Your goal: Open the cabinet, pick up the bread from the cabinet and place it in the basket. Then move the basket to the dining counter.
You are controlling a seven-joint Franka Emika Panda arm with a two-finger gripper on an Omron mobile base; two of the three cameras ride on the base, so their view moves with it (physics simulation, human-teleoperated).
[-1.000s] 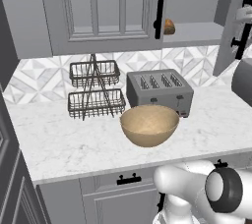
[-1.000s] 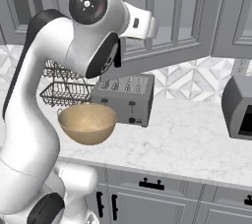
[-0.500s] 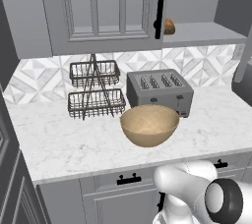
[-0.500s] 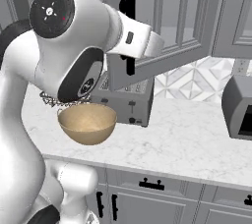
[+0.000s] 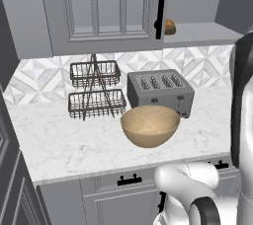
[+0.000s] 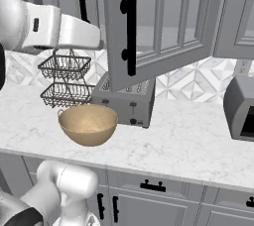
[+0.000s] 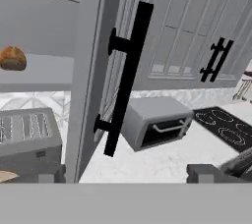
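Up at the wall cabinet (image 6: 163,22): door now swung well out, its black bar handle (image 7: 125,78) standing edge-on close ahead of the hand camera. A second ago the arm crowded the right base view with the pincer narrowed on that handle; now the arm reaches off to the side. Pincer (image 7: 125,173) has let go, tips spread wide, nothing between them. Judgement: opening step looks done, reach for the loaf comes next.

Bread (image 5: 170,26) sits on the grey shelf inside, near the open door's edge, untouched; also seen small and golden at upper left in the hand view (image 7: 13,58). Basket (image 5: 149,126) rests empty on the desk (image 5: 59,142), just in front of the toaster (image 5: 160,91), wire two-tier rack (image 5: 95,91) beside it.

Surface: white marble with grey veins, patterned tile backsplash (image 6: 198,79) behind, grey drawers with black pulls below. Toaster oven (image 6: 240,108) at far right; black cooktop (image 7: 221,125) beyond it.
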